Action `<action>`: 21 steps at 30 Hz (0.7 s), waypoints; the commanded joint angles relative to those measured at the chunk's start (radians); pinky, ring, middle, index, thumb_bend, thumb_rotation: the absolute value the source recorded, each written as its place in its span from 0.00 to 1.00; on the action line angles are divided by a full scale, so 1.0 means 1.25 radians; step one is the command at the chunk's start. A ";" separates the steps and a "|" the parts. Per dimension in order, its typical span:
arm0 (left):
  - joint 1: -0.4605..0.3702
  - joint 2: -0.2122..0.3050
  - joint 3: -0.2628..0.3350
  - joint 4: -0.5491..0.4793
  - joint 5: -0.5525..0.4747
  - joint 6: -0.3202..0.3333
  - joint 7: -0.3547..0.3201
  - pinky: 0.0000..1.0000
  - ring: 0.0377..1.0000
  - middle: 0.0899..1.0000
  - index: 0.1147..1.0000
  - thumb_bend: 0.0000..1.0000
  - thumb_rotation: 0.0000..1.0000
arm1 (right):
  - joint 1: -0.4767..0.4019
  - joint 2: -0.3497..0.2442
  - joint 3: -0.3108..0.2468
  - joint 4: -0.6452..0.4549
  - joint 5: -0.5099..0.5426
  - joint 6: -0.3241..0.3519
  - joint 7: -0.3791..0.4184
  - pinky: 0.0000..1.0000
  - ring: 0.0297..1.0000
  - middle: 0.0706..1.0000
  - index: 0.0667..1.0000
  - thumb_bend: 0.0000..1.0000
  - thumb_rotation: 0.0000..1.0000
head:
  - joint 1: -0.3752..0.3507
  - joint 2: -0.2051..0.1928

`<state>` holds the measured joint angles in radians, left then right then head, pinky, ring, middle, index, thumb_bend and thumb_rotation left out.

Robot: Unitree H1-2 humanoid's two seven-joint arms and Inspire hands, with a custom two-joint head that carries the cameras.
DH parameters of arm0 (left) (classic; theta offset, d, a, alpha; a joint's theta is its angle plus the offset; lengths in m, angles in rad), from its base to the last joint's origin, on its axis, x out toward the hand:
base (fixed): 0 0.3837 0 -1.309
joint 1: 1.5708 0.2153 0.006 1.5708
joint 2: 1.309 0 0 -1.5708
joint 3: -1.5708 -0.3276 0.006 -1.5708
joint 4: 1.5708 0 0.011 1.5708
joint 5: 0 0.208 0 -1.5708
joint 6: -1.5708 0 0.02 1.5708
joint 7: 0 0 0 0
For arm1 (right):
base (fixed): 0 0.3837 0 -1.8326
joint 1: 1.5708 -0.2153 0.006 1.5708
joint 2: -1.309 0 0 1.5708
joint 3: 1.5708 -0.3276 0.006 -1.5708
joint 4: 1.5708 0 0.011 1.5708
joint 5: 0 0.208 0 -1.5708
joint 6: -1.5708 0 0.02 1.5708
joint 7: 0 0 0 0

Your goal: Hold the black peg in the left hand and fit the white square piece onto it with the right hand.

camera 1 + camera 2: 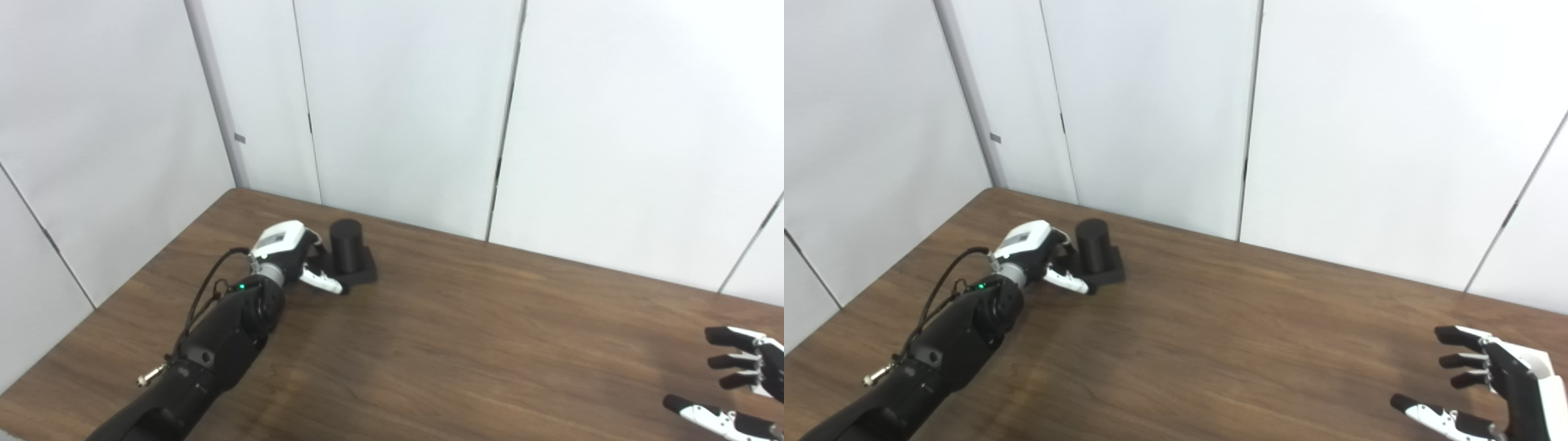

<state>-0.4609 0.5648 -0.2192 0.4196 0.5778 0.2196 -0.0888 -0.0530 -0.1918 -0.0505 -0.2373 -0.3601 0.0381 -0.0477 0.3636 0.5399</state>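
The black peg (347,246), a short cylinder on a square black base, stands upright on the brown table (465,343) near its far left corner. My left hand (289,250) is right beside it on its left. The thumb lies along the front of the base and the fingers reach toward the cylinder, still spread and not closed round it. My right hand (1499,381) hovers open and empty over the near right of the table, far from the peg. No white square piece shows in either view.
White wall panels (404,110) stand close behind the table's far edge and along its left edge. Bare wood stretches between the two hands.
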 commanded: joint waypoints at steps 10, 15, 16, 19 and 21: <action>0.029 0.012 -0.045 -0.026 0.002 -0.254 0.022 0.93 0.96 0.90 0.42 0.52 0.06 | -0.026 -0.012 -0.007 -0.008 0.002 -0.041 -0.016 0.45 0.57 0.66 0.62 0.58 0.00 | -0.006 0.004; 0.030 0.001 -0.087 -0.017 0.012 -0.332 0.011 0.94 0.97 0.89 0.42 0.52 0.06 | -0.026 -0.010 -0.008 -0.007 0.003 -0.041 -0.016 0.44 0.56 0.65 0.62 0.58 0.00 | -0.016 0.006; 0.030 -0.003 -0.098 -0.017 0.019 -0.340 0.008 0.94 0.97 0.89 0.42 0.52 0.06 | -0.027 -0.010 -0.008 -0.006 0.002 -0.042 -0.017 0.45 0.56 0.65 0.62 0.58 0.00 | -0.018 0.006; 0.028 -0.013 -0.132 -0.014 0.052 -0.372 0.024 0.92 0.96 0.89 0.42 0.52 0.07 | -0.027 -0.010 -0.008 -0.001 0.001 -0.046 -0.019 0.45 0.56 0.65 0.62 0.58 0.00 | -0.025 0.009; 0.027 -0.022 -0.157 -0.016 0.078 -0.389 0.033 0.90 0.96 0.89 0.42 0.52 0.07 | -0.027 -0.009 -0.007 -0.003 -0.001 -0.041 -0.019 0.46 0.57 0.66 0.63 0.59 0.00 | -0.033 0.011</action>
<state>-0.4347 0.5661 -0.3615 0.4063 0.6177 -0.2171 -0.0212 -0.0544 -0.1919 -0.0521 -0.2237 -0.3612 0.0255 -0.0539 0.3222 0.5538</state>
